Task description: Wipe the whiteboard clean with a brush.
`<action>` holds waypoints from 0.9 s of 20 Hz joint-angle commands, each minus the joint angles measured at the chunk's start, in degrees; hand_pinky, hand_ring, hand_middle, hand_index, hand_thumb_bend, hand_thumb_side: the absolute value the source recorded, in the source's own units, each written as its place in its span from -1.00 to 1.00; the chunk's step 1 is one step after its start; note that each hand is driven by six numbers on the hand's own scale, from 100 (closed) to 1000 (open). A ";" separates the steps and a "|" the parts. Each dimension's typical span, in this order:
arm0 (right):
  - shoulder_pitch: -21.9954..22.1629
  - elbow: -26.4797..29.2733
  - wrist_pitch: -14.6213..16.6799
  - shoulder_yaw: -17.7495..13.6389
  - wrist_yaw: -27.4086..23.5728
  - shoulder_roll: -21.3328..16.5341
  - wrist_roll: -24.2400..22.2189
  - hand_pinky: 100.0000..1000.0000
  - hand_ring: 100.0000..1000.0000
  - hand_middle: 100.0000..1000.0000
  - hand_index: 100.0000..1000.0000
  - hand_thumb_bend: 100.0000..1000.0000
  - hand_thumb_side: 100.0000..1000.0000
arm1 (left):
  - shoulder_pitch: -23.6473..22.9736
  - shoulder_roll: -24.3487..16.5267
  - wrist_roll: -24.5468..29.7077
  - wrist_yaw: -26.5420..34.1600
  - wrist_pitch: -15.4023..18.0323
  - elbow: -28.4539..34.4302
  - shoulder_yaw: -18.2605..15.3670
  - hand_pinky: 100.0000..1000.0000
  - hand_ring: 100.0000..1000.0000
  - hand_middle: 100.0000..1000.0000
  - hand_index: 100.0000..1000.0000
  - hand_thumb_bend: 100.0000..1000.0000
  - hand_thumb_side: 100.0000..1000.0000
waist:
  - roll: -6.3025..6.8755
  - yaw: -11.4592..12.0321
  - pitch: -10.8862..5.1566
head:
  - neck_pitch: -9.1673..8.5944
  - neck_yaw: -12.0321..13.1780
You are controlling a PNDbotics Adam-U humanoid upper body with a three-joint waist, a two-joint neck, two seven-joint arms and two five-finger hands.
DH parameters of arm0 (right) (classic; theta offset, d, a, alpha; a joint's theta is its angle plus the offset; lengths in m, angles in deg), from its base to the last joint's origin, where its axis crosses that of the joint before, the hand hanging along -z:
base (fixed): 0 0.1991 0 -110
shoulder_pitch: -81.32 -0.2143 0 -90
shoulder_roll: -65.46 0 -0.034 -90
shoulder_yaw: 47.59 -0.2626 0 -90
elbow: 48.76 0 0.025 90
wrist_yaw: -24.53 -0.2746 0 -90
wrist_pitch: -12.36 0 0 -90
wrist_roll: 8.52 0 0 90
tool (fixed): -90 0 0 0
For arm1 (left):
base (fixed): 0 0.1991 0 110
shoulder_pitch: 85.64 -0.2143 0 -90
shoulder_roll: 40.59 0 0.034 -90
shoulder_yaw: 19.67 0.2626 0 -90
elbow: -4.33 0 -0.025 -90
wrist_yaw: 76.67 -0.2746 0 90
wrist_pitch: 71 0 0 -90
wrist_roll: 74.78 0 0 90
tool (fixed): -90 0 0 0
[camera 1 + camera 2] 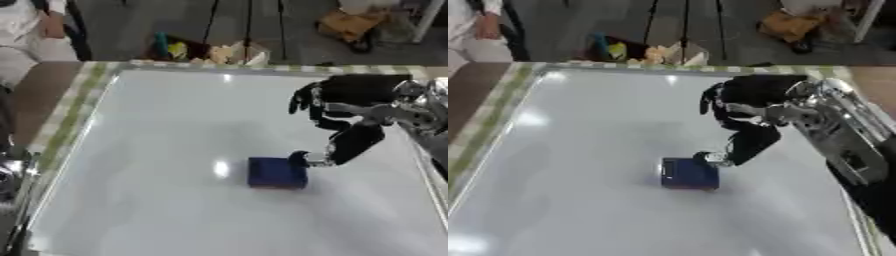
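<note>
A dark blue block-shaped brush lies flat near the middle of the white whiteboard. My right hand comes in from the right and hovers above and to the right of the brush. Its thumb reaches down, and its tip hovers over the brush's upper right corner. The fingers hang spread and raised well behind the brush, not around it. The board's surface shows no marks that I can make out, only bright glare spots. My left hand shows in part at the left edge of the left eye view.
A green-striped frame borders the whiteboard on the left and far sides. Past the far edge, clutter and a cardboard box sit on the floor. A brown surface lies to the board's left.
</note>
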 commanded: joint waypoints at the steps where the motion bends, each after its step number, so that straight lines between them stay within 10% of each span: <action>1: -1.26 -0.08 0.00 -0.14 0.67 0.14 -0.92 0.64 0.58 0.55 -0.98 -0.17 0.59 | 0.40 -0.66 0.16 0.30 -0.08 0.97 0.00 0.32 0.59 0.44 0.52 -0.70 0.98 | 0.16 -0.23 -1.23 | 0.51 0.06; 18: -0.56 2.69 -2.30 2.39 5.48 2.76 -4.00 0.64 0.59 0.55 -0.97 -0.36 0.68 | -0.40 -1.12 -0.13 0.00 -0.34 0.97 -0.29 0.32 0.59 0.44 0.52 -0.70 0.97 | 0.31 -1.69 -1.67 | 0.04 1.68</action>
